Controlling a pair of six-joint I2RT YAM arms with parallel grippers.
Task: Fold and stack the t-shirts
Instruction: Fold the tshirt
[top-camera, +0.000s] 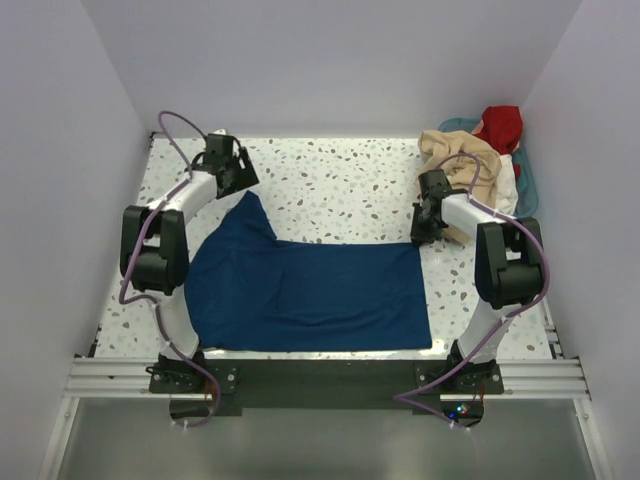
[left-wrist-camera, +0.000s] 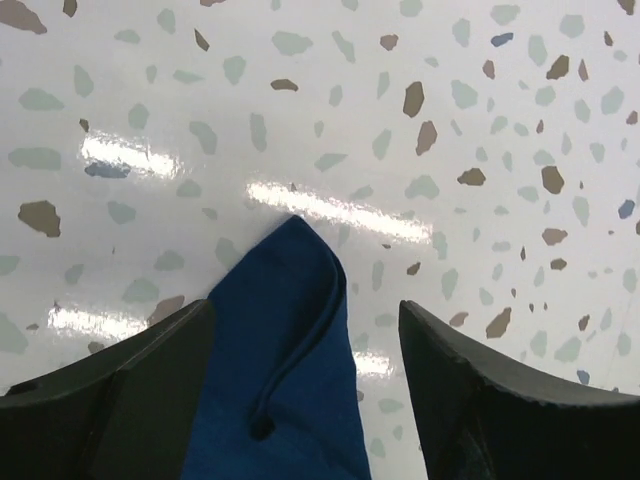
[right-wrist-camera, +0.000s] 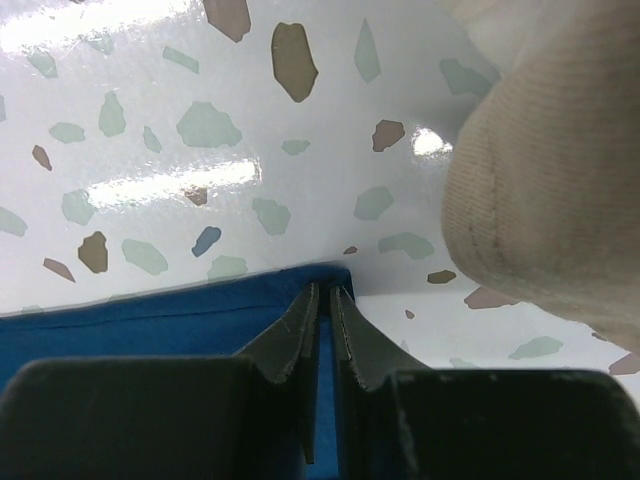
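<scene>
While both arms hang over the cloth, I list what my cameras give me.

Item one: dark navy blue soft-cloth t-shirt (top-camera: 310, 285), spread flat across the near half of the glossy white speckled table (top-camera: 340, 190), one sleeve pointing to the far left. Handling, as I judge it: light, limp, no stiffness. It will drag and wrinkle rather than move as a sheet, so take it by hems and corners.

Item two: left gripper (left-wrist-camera: 305, 310), jaws wide apart, straddling the sleeve tip without clamping it.

Item three: right gripper (right-wrist-camera: 322, 290), jaws standing almost together at the shirt's far right corner, blue showing in the slit. I read that as a pinch on the hem.

Item four: heap at far right, just beside the right gripper, comprising beige ribbed-cloth shirt (top-camera: 455, 155), red cloth shirt (top-camera: 500, 125) and teal plastic basket (top-camera: 528, 190).
</scene>
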